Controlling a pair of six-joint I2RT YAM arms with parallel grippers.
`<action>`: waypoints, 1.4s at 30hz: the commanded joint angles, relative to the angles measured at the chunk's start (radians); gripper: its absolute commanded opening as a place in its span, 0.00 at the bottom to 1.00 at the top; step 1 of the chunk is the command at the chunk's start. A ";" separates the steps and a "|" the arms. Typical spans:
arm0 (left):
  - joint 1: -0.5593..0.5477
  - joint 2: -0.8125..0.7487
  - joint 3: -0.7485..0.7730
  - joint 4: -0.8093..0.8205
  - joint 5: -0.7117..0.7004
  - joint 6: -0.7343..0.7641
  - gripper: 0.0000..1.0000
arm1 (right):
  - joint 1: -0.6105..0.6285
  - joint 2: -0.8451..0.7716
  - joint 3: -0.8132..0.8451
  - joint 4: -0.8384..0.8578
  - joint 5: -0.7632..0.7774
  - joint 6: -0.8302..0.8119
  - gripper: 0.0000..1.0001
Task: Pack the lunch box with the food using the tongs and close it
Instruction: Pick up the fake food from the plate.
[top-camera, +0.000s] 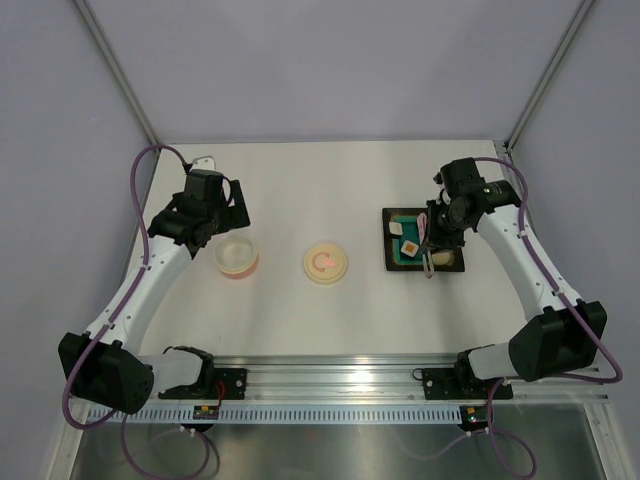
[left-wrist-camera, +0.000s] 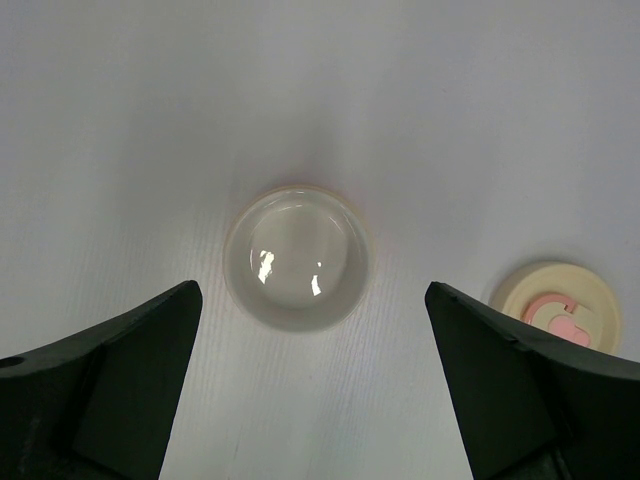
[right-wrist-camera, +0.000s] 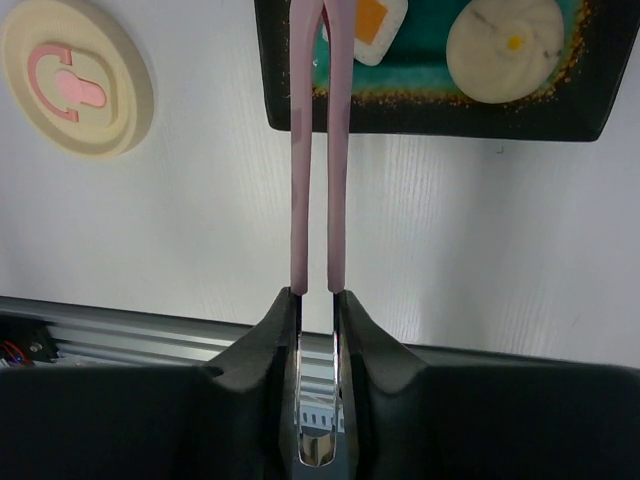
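The lunch box (left-wrist-camera: 297, 258) sits upright on the white table (top-camera: 300, 180) at the centre of the left wrist view, its glossy cream inside bare. The lid (left-wrist-camera: 563, 305) lies flat at the right edge of that view, apart from the lunch box, pink mark up.

In the right wrist view the dark tray (right-wrist-camera: 420, 118) fills the upper right. The food (right-wrist-camera: 503, 50) lies on its teal top. On the right is a round cream lump with a small yellow spot. To its left is a white square with an orange centre, cut by the top edge. The overhead view shows two such squares on the tray's left part.

The tongs (right-wrist-camera: 318, 150) run straight up the right wrist frame, long axis vertical. Their two pink arms are nearly parallel with a thin gap between. They cross the tray's near rim just left of the orange-centred square, and their far ends pass out of the top edge.

The right gripper (right-wrist-camera: 318, 300) is clamped on the tongs' lower end, one finger pressing each arm. In the overhead view its arm runs up from the lower right and bends back left above the tray.

The left gripper (top-camera: 215, 232) is released, its fingers (left-wrist-camera: 120, 380) spread wide and grasping nothing. The lunch box shows between them. Its arm slants from the lower left to the upper left.
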 joint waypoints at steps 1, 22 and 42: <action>-0.002 -0.026 -0.007 0.045 0.006 0.000 0.99 | -0.003 -0.049 -0.008 -0.025 -0.016 0.028 0.24; -0.002 -0.006 -0.008 0.056 0.031 -0.001 0.99 | -0.053 -0.086 -0.102 -0.059 0.162 0.149 0.40; 0.000 0.038 -0.004 0.063 0.054 -0.006 0.99 | -0.086 -0.033 -0.214 0.038 0.122 0.152 0.45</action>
